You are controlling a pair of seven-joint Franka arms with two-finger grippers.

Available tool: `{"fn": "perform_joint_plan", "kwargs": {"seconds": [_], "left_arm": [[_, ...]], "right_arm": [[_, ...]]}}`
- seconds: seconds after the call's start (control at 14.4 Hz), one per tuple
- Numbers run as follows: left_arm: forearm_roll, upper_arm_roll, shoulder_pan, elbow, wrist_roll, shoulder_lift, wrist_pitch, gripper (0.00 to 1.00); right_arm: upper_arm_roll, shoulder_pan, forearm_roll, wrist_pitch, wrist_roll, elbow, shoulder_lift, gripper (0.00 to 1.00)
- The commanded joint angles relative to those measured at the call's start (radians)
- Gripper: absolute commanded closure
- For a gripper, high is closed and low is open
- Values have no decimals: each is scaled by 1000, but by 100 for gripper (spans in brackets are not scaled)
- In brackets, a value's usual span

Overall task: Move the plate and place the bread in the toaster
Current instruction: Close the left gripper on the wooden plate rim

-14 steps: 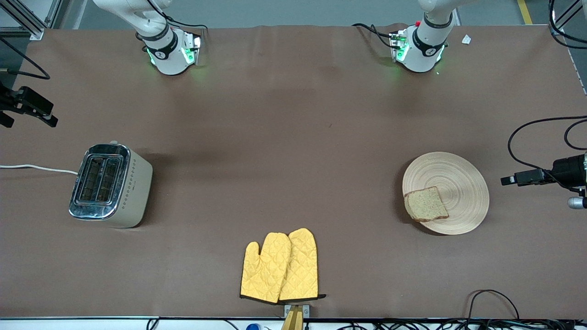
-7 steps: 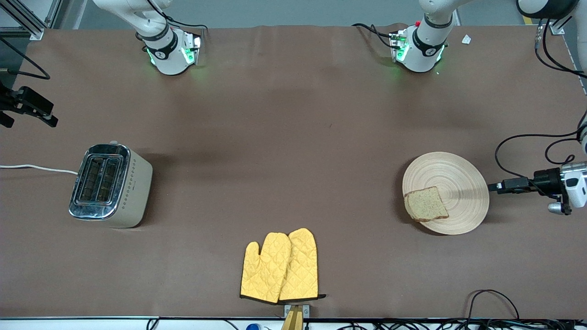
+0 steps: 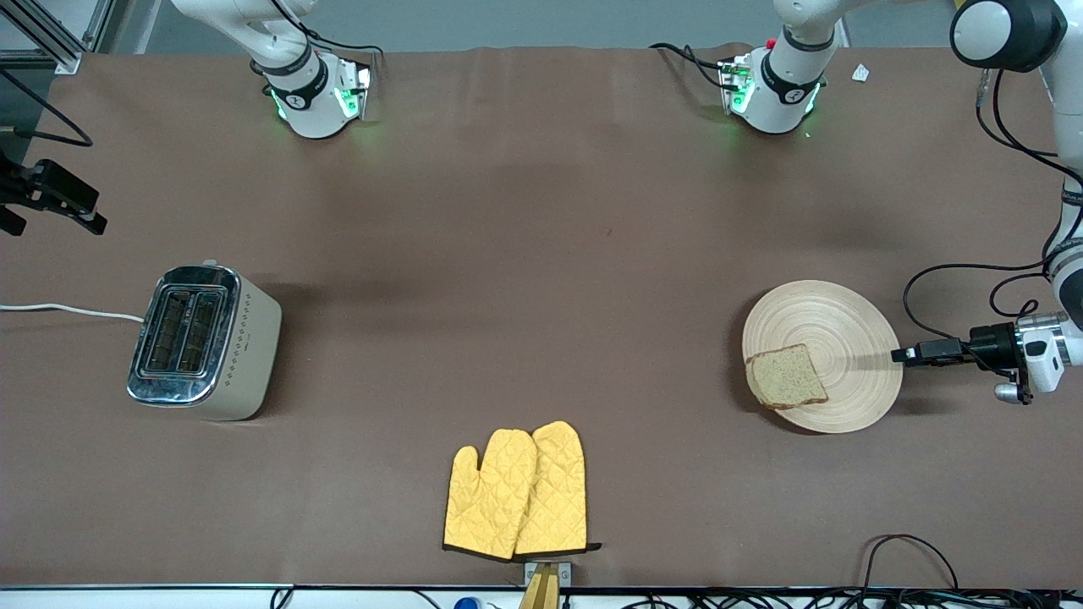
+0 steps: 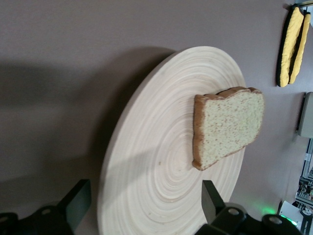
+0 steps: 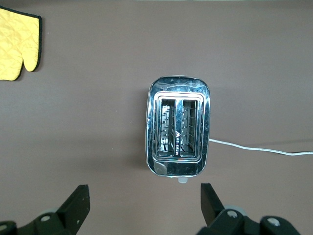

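The pale wooden plate (image 3: 838,334) (image 4: 156,147) lies toward the left arm's end of the table. The bread (image 3: 787,376) (image 4: 227,125) rests on its rim nearest the toaster. My left gripper (image 3: 907,354) (image 4: 145,191) slants down at the plate's rim. It is open, one finger over the plate and one outside the rim, holding nothing. The toaster (image 3: 203,342) (image 5: 178,132) stands toward the right arm's end, both slots empty. My right gripper (image 3: 52,222) (image 5: 144,196) hangs open high above the table beside the toaster.
A pair of yellow oven mitts (image 3: 516,491) (image 5: 17,41) lies near the front edge at the middle. The toaster's white cord (image 3: 68,310) (image 5: 259,148) runs off the table's end. Black cables (image 3: 948,279) trail from the left wrist near the plate.
My left gripper has come down to the plate's rim, still open. The right arm, plate, bread and toaster have not moved.
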Motion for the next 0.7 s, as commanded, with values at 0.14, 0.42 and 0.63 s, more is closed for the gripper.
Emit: {"fn": "perform_joint_plan", "kwargs": {"seconds": [0.14,0.42,0.63], "left_arm": [[-8,-4,8,26,22,28,11,5],[-15,-6,8,26,39,51,11,24],[-15,-6,8,26,55,54,11,46]], "right_arm": [[7,-4,4,6,15,-20,-20,0],[7,-4,4,2,15,-20,-20,0],[7,-4,4,2,14,-20,-20,0]]}}
